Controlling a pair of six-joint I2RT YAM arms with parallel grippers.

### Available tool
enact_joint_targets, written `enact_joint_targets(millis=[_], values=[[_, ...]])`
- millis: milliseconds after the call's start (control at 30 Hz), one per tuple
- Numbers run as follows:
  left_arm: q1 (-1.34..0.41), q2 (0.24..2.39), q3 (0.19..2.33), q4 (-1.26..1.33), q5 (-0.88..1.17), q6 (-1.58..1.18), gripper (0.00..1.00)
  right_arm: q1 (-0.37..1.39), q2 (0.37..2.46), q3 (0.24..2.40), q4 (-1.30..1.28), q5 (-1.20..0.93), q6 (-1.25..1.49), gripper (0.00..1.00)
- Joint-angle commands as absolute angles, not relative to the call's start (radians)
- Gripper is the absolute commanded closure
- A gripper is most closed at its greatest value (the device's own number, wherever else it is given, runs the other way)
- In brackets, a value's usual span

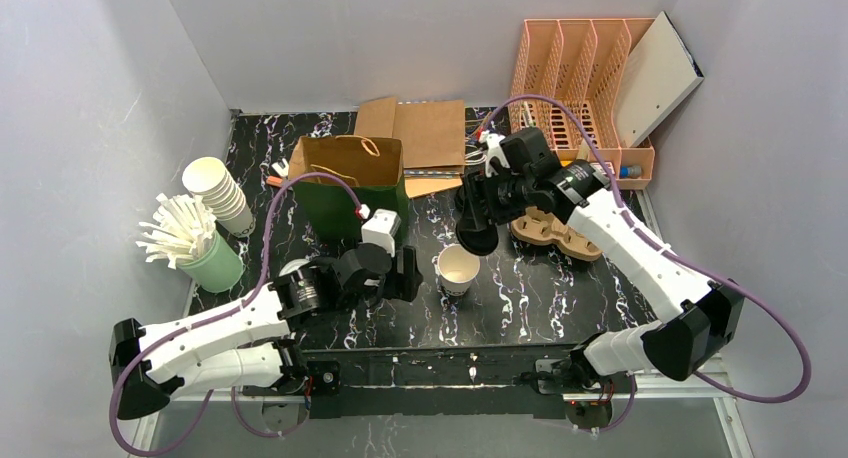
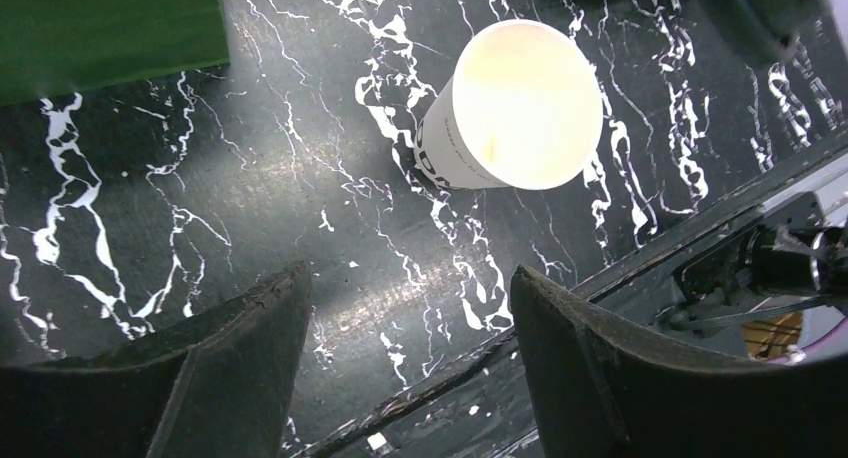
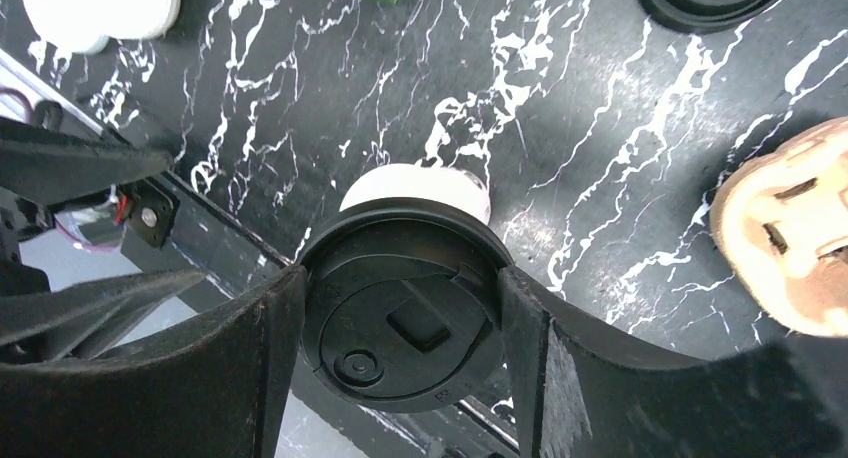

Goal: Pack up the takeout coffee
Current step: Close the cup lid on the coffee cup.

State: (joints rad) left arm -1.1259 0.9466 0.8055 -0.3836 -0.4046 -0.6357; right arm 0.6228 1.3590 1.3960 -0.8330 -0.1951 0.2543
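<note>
Right tool around lid, clearest from wrist

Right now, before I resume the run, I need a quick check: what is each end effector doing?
Left end effector: open, empty.
Right end effector: closed on the black lid.

Bright, even light from above.
The paper cup glows almost white inside; the left gripper's close fingers look dark and slightly blurry.
</note>
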Motion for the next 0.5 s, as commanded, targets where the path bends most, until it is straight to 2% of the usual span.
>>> enact_joint_targets(millis=[0,333,467], values=[[-1.129,0.895,0.760,-0.281,-0.467,-0.742,0.31,0.680,1.338,1.369,-0.832,-0.162,0.236,0.40],[-1.129,0.889,0.697,-0.207,-0.485,-0.795,0.38,0.852,1.383,1.337,-0.807,0.021,0.263,0.41],[-1.129,0.890,0.699,-0.234,-0.517,-0.808,0.44,0.903,1.418,1.343,-0.818,0.101,0.264,0.41]])
